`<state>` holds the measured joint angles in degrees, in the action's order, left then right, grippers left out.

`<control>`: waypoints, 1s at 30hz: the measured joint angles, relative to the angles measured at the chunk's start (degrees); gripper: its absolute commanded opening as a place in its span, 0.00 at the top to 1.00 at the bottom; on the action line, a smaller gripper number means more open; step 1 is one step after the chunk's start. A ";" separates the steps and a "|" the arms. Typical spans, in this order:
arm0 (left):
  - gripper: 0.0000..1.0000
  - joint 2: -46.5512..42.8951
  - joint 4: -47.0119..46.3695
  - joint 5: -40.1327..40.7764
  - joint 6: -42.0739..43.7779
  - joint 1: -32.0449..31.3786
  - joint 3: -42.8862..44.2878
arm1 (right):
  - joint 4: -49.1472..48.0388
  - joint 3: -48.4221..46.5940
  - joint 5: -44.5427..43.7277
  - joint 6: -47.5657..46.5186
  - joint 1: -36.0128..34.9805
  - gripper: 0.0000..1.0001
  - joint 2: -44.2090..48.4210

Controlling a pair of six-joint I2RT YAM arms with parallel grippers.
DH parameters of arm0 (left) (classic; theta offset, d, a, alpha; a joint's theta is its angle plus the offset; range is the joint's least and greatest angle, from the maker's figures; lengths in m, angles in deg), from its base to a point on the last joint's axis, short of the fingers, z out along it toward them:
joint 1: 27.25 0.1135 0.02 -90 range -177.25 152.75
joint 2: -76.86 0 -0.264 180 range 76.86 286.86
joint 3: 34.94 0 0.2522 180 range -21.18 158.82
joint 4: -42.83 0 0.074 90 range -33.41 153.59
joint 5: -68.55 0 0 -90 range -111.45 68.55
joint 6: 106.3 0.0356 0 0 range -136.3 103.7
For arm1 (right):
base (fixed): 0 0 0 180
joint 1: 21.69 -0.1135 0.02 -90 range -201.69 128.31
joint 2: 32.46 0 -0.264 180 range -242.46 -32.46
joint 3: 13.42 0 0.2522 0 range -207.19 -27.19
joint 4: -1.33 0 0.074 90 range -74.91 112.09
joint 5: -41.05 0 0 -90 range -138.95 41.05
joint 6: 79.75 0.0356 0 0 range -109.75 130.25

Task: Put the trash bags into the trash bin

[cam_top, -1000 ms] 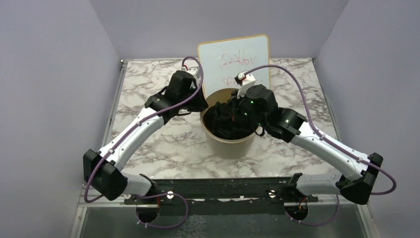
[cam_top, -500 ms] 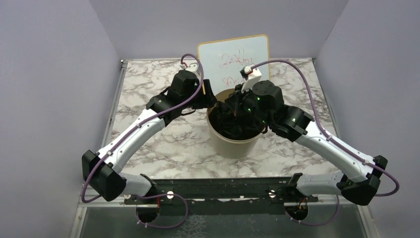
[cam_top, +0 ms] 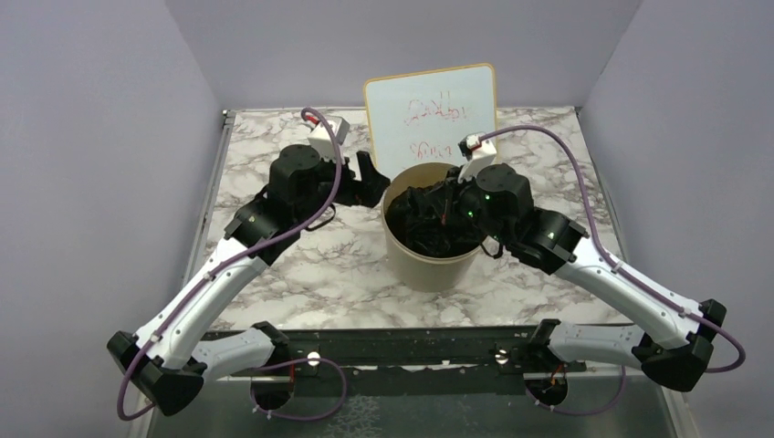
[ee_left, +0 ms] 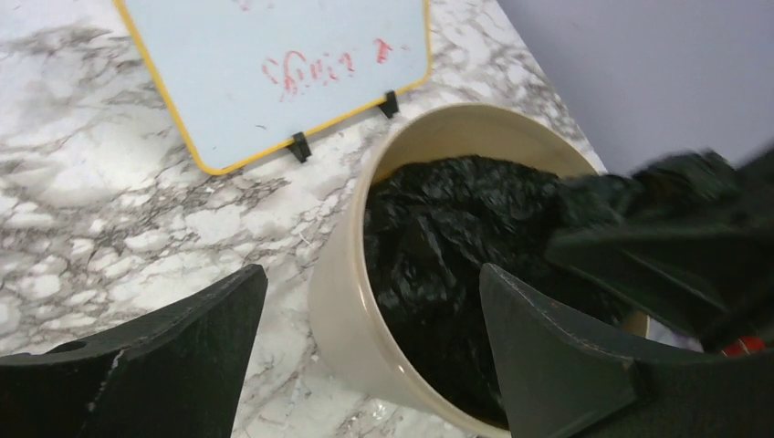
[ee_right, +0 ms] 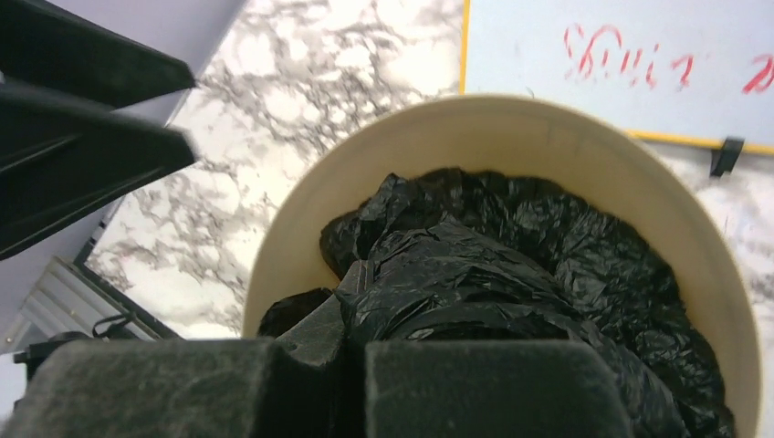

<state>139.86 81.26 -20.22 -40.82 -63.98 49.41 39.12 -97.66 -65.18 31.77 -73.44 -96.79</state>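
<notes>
On the marble table [cam_top: 301, 265] the bin [cam_top: 429, 269] stands near the centre, with the whiteboard [cam_top: 429, 109] upright just beyond it at 12 o'clock. The bags [cam_top: 429, 233] lie bunched inside, filling the bin nearly to the rim. The right gripper [ee_right: 356, 360], clamped tight, reaches over them from 3 o'clock; whether it pinches any plastic I cannot tell. It should press straight down, clear of the wall, or the bin may tip. The left gripper [cam_top: 370, 182] hangs spread and empty at 10 o'clock, just outside the rim and near enough to knock it.
</notes>
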 measured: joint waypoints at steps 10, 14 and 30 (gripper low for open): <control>0.02 -2.49 -2.64 -22.45 14.01 -0.04 -4.24 | -0.94 2.49 0.00 3.54 0.07 0.98 0.00; 0.01 -1.64 -4.13 -27.69 15.67 -0.04 -4.63 | 0.28 0.66 -0.33 4.68 0.09 0.98 -1.81; 0.29 11.02 -5.22 -40.44 20.94 -0.81 1.44 | 0.72 -0.20 -0.96 5.46 0.09 0.96 -0.07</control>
<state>150.88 76.03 -60.65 -19.88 -64.79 50.85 39.85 -97.86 -66.14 37.23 -73.35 -96.86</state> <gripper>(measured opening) 0.747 0.038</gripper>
